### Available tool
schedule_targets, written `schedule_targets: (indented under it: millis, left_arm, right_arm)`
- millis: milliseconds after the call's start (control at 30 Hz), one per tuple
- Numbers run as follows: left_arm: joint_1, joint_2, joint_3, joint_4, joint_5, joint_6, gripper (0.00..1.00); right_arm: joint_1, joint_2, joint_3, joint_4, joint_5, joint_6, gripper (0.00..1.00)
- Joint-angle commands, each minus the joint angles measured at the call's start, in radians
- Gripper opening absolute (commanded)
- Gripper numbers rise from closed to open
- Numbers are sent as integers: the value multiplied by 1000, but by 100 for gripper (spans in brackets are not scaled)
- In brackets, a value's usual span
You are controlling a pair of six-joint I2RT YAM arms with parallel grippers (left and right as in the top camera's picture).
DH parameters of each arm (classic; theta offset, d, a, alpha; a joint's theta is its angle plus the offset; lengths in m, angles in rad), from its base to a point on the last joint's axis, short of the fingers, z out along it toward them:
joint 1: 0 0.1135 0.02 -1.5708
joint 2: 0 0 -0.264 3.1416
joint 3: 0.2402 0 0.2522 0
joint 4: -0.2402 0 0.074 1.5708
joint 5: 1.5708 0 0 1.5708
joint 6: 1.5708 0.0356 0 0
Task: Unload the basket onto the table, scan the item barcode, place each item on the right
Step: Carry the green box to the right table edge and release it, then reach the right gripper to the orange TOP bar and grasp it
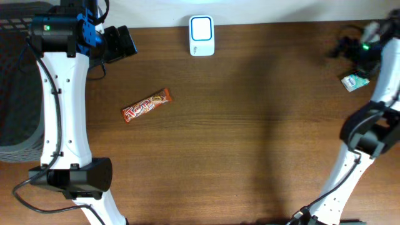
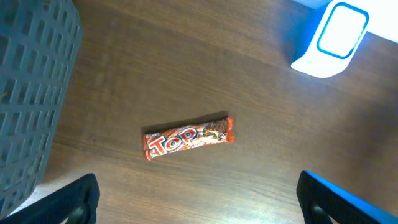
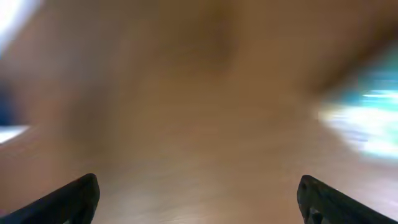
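Note:
The item, an orange-red "Top" candy bar (image 1: 146, 105), lies flat on the brown table, left of centre. A white scanner with a blue-rimmed window (image 1: 201, 35) stands at the table's back edge. My left gripper (image 1: 125, 42) hovers at the back left, open and empty. In the left wrist view the bar (image 2: 188, 138) lies ahead of the open left gripper (image 2: 199, 205), and the scanner (image 2: 333, 38) is at the upper right. My right gripper (image 1: 342, 47) is at the far right rear. The blurred right wrist view shows it (image 3: 198, 205) open, with only table between its fingers.
A grey slatted basket (image 1: 15, 87) sits on the table's left side, also visible as the basket (image 2: 31, 93) in the left wrist view. A small green-and-white packet (image 1: 355, 82) lies near the right edge, beside the right arm.

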Motion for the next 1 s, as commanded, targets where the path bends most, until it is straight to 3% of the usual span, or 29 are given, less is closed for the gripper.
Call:
schedule_targets:
  millis: [0, 200, 333, 400, 500, 600, 700, 967]
  left_arm:
    - [-4, 5, 6, 2, -6, 15, 99]
    - [-4, 5, 6, 2, -6, 15, 99]
    - [-4, 5, 6, 2, -6, 15, 99]
    - [-4, 5, 6, 2, -6, 15, 99]
    - [-4, 5, 6, 2, -6, 15, 99]
    - [-4, 5, 6, 2, -6, 15, 99]
    - [-4, 5, 6, 2, -6, 15, 99]
    - [-4, 5, 6, 2, -6, 15, 99]
  right_arm:
    - [185, -19, 21, -15, -399, 8, 99]
    - [560, -2, 20, -15, -206, 447, 99]
    - [765, 3, 20, 67, -149, 605, 99]
    - [850, 16, 20, 76, -40, 819, 99]
    - [928, 48, 20, 179, -56, 916, 100]
    - [988, 71, 20, 232, -55, 1001, 93]
    - [1043, 92, 20, 249, -6, 1183, 84]
    - [1097, 161, 20, 393, 5, 1396, 77]
